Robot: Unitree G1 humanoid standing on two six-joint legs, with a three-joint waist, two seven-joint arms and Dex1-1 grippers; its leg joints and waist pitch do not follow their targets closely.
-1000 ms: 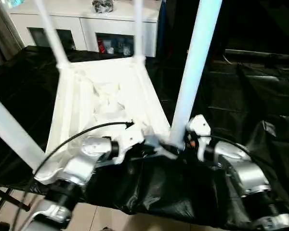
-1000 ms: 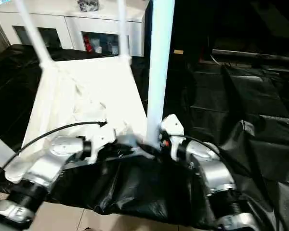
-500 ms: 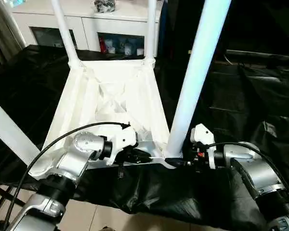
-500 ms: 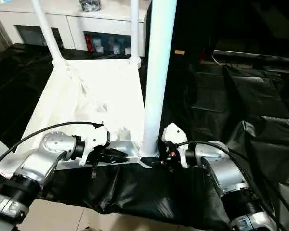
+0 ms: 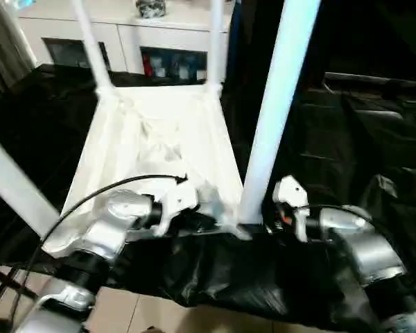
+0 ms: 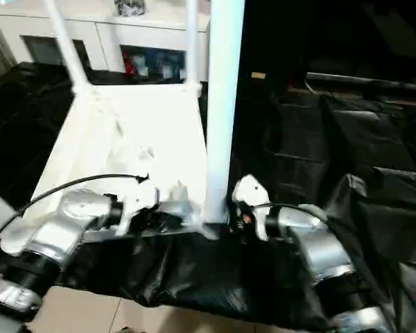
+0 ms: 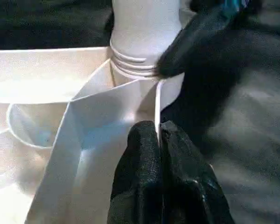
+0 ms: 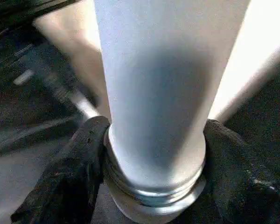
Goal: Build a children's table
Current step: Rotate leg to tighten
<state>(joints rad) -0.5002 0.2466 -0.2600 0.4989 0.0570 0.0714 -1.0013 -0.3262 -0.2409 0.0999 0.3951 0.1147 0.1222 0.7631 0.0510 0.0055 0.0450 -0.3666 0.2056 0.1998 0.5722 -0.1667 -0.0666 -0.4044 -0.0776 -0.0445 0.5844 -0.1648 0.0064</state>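
Two grippers work one near corner of the upturned children's table [image 5: 159, 149]: the right gripper [image 8: 154, 186] clamps the threaded base of a leg [image 5: 274, 104], the left gripper [image 7: 159, 140] pinches a thin rib beside it. Black sheeting [image 5: 374, 132] lies open rightward; leg tops are cut off.

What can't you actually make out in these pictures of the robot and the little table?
- Leg tops: the near leg and the two far legs run off the eye views' top edge.
- Fourth leg: its socket end hides behind the left arm.
- Threads: the right gripper clasps the leg's base, so how far it is screwed in is unclear.
- Cabinet contents: too small.
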